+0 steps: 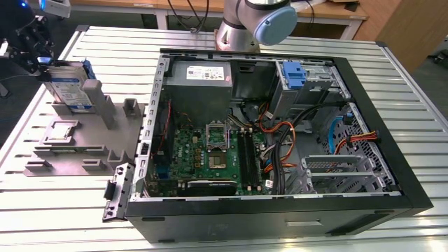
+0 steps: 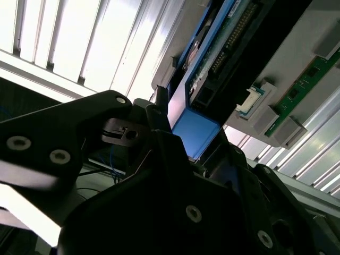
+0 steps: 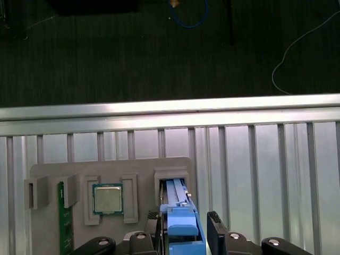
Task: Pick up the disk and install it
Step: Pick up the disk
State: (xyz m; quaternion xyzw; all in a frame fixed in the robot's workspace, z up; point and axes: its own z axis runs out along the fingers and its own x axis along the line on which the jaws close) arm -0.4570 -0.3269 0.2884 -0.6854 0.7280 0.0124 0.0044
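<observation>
— Disk (image 3: 180, 226) first: where is it?
— Standing on edge in a slot of the grey holder (image 3: 48, 172). Its blue plastic bracket frames a flat silver-grey metal body, and the white-and-blue label faces out in the exterior view.

— And the gripper (image 3: 184, 218)?
— Right at the disk's upper end. Its two black fingers (image 3: 214, 219) are apart, one on each flat side. In the first wrist view they press on the blue bracket from either side, so they clamp the disk. In the second wrist view one fingertip stands against the blue bracket.

— What sits around it?
— On the same holder, one square silver chip (image 3: 108, 198) lies in its own pocket next to the disk's slot. One narrow green circuit strip (image 3: 65, 223) lies past the chip. The holder is matt and blocky, with raised posts.

— Underneath?
— A table (image 3: 255, 159) of ribbed, shiny aluminium slats.

— Farther off?
— Toward the exterior view's right, one open black computer case (image 1: 392, 173) lies on its side, well apart from the disk. Inside are:
- a green motherboard (image 1: 210, 152)
- a grey power supply (image 1: 199, 73)
- one blue-handled caddy (image 1: 295, 73)
- a bundle of orange cables (image 1: 280, 136)

Behind the case stands the arm's base (image 1: 255, 23), grey metal with a blue cap.
</observation>
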